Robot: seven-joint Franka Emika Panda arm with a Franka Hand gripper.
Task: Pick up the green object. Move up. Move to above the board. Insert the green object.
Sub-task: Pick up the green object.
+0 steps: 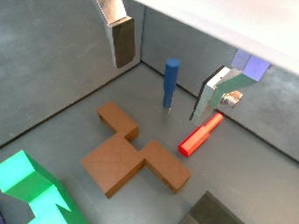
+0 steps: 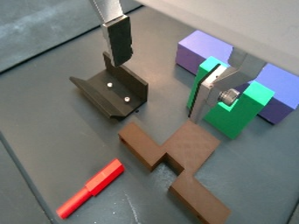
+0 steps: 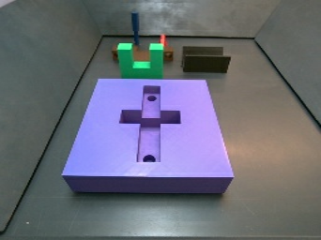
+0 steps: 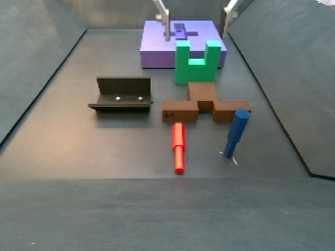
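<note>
The green object (image 4: pixel 197 67) is standing upright on the floor, a clear gap away from the short edge of the board (image 4: pixel 165 49), prongs pointing up and the square notch opening upward. Its broad U-shaped face is running parallel to that board edge, so the thin way through the block is lying along the line from the board to the brown cross (image 4: pixel 203 106).

The gripper (image 2: pixel 163 63) is hanging high above the floor with its fingers (image 2: pixel 117 39) spread wide and nothing between them. In a wrist view the green object (image 2: pixel 239 105) is showing just outside one finger rather than inside the gap (partly covered by that finger), so I am judging that the coming move is turning on a sideways shift toward the green object, then a descent. Whether the jaws are already lined up across the block's thin way, I cannot tell.

Beyond the green object on the side away from the board, the brown cross is lying flat and close by. Further out the same way, the red peg (image 4: pixel 179 152) is lying down and the blue peg (image 4: pixel 236 134) is standing up. The fixture (image 4: pixel 121 95) is sitting well off to one side of the green object. A dark olive-brown block (image 3: pixel 207 59) is standing beside the green object (image 3: pixel 142 56), apart from it. Of these, the brown cross is seeming likeliest to crowd a descending finger.
</note>
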